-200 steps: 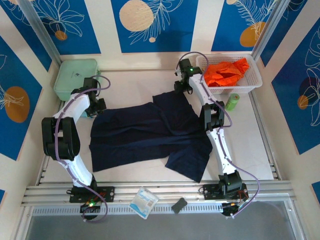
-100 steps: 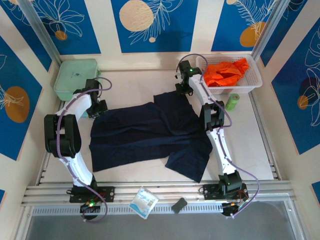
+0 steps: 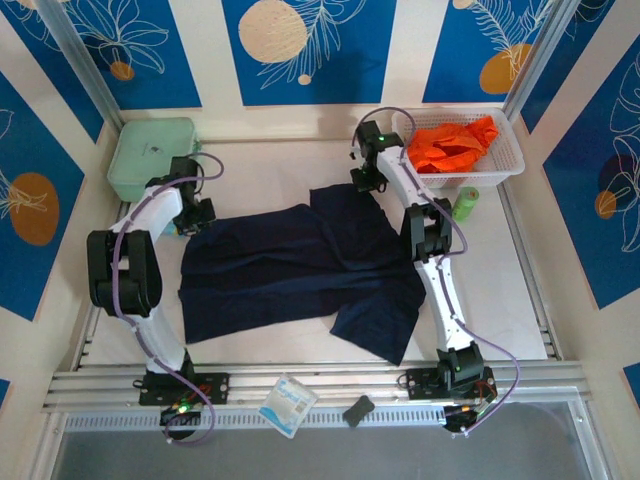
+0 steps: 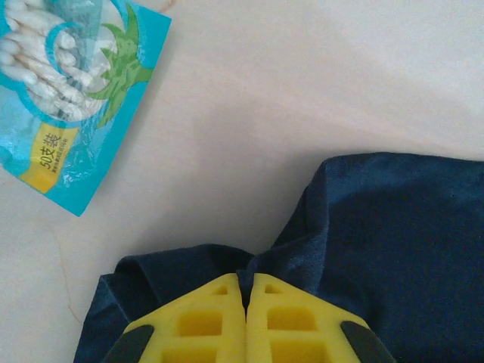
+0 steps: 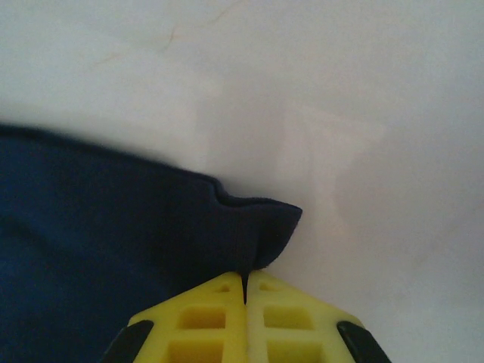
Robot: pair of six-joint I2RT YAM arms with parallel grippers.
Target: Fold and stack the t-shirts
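1. The navy t-shirt [image 3: 300, 265] lies spread over the middle of the table [image 3: 270, 170]. It is mostly flat but rumpled, and one flap juts toward the near right. I can see no tidy fold in it, so I'd say the folding has barely begun.

2. The left gripper [image 3: 190, 222] is at the shirt's far left corner. In the left wrist view, the left gripper [image 4: 246, 278] has its yellow fingers pressed together with the navy t-shirt [image 4: 393, 242] bunched up at their tips. That looks like a firm pinch on the hem.

3. The right gripper [image 3: 365, 183] is at the far right corner. In the right wrist view, the right gripper [image 5: 245, 276] is clamped tight on a little curl of the navy t-shirt [image 5: 113, 227] at its edge.

4. With both far corners gripped, my guess is that the arms are set to lift or drag that edge toward the near side for a first fold.

5. The orange t-shirt [image 3: 455, 143] is a crumpled heap in the white basket [image 3: 505, 165] at the far right. It is untouched and unfolded, so it has yet to be taken out, folded and stacked with the navy one.

6. Around the edges:
   - A pale green case [image 3: 150, 155] sits in the far left corner.
   - A packet of cotton swabs [image 4: 68, 98] lies just beside the left-hand corner of the shirt.
   - A small green bottle [image 3: 465, 203] stands near the basket.

7. In all, I judge that most of the job remains.
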